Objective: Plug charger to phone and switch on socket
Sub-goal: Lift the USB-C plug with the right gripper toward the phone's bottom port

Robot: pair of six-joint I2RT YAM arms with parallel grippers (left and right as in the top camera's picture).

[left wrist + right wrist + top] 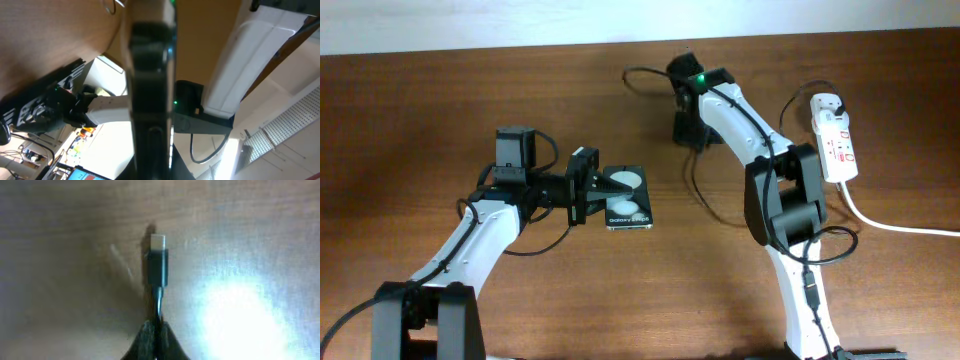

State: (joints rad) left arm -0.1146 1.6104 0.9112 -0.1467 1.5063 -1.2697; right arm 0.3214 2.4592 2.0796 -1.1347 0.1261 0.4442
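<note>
The phone (628, 200), black with two white blobs, is held by its left end in my left gripper (595, 192), which is shut on it. In the left wrist view the phone (150, 75) shows edge-on as a dark upright bar between the jaws (152, 162). My right gripper (688, 135) points down at the far middle of the table, shut on the charger cable (694, 185). In the right wrist view the fingers (157, 332) pinch the thin cable, and its connector tip (158, 260) sticks out just above the wood. The white socket (833, 135) lies at the far right, untouched.
The socket's thick white cord (890, 225) runs off to the right edge. The thin black cable loops on the table behind and beside the right arm (775, 190). The wooden table (440, 110) has bare surface at the left and front middle.
</note>
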